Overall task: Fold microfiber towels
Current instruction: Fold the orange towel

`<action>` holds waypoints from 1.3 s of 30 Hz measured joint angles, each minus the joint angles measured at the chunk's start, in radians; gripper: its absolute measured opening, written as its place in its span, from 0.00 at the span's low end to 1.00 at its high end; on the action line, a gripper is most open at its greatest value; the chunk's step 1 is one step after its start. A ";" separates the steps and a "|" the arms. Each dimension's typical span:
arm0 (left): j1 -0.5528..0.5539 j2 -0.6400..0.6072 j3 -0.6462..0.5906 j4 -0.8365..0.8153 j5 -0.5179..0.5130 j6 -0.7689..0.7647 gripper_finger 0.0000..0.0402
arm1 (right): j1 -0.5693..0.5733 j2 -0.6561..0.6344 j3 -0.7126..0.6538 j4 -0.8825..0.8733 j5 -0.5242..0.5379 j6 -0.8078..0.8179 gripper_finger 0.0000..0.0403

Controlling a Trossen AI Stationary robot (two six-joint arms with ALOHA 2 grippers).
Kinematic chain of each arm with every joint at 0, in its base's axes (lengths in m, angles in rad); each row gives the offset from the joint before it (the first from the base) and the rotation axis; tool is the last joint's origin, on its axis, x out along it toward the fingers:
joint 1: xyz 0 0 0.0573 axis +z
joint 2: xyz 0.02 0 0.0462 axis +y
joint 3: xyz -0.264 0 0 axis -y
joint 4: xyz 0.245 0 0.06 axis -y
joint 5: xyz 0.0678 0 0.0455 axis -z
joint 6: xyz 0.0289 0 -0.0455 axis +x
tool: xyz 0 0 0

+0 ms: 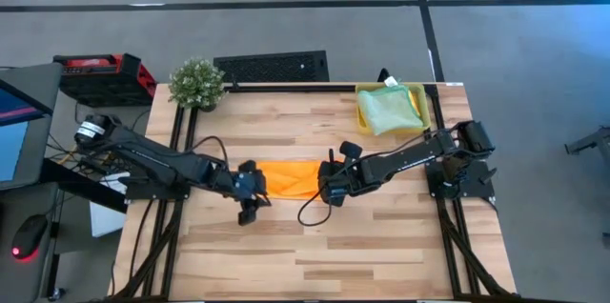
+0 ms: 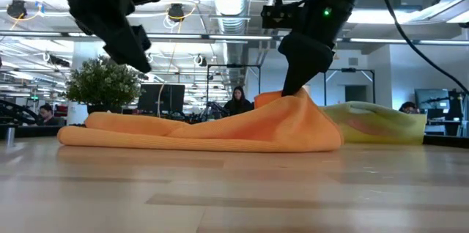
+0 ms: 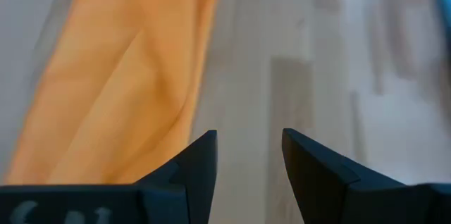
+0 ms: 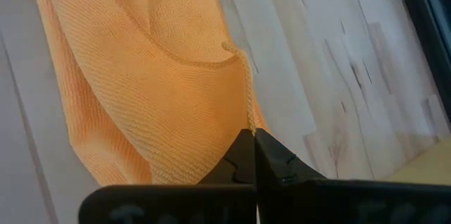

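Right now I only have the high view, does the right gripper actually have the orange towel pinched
Observer: Yes. In the right wrist view the right gripper is shut on an edge of the orange towel.
Operator: And the left one?
Observer: The left gripper is open with nothing between its fingers; the towel lies beside it.
Operator: Is the cloth off the table?
Observer: Only at the pinch. The low view shows it peaked under the right gripper, the rest lying flat on the table.
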 joint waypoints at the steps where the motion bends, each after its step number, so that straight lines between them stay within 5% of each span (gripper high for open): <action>1: 0.001 0.000 -0.014 0.050 0.016 0.017 0.38 | 0.000 0.000 0.000 0.000 0.001 0.000 0.01; 7: 0.022 0.102 -0.067 0.253 0.046 0.103 0.38 | 0.000 0.000 0.000 0.001 0.001 0.000 0.01; 18: 0.066 0.374 0.046 0.263 0.113 0.285 0.38 | 0.000 0.000 0.001 0.010 0.000 0.000 0.01; 28: 0.113 0.390 0.086 0.227 0.092 0.345 0.38 | 0.000 0.000 0.001 0.013 0.000 0.000 0.01; 39: 0.143 0.403 0.086 0.151 -0.197 0.342 0.38 | 0.000 0.000 0.001 0.020 0.000 0.000 0.01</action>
